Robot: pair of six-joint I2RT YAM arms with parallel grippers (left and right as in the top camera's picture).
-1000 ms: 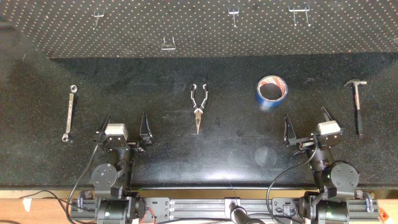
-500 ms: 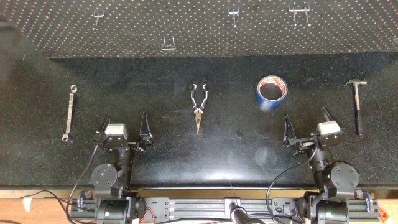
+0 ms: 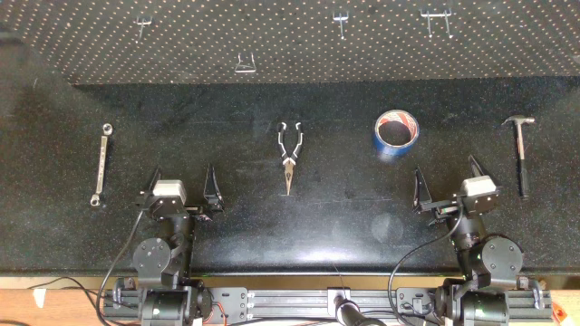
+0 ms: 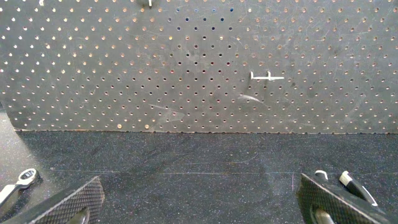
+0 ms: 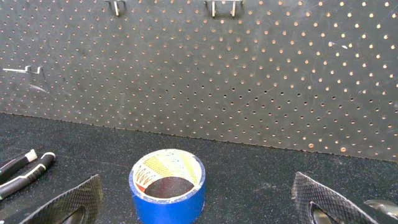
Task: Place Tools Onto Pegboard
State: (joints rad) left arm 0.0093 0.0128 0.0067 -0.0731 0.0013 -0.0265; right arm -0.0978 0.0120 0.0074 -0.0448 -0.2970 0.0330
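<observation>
Four tools lie in a row on the black table: a wrench at the left, pliers in the middle, a blue tape roll and a hammer at the right. The pegboard stands behind them with metal hooks. My left gripper is open near the front, between wrench and pliers. My right gripper is open, in front of the tape roll and left of the hammer. In the left wrist view the wrench head and plier handles show at the sides.
More hooks hang on the pegboard at the upper left, upper middle and upper right. The table's front edge runs just ahead of the arm bases.
</observation>
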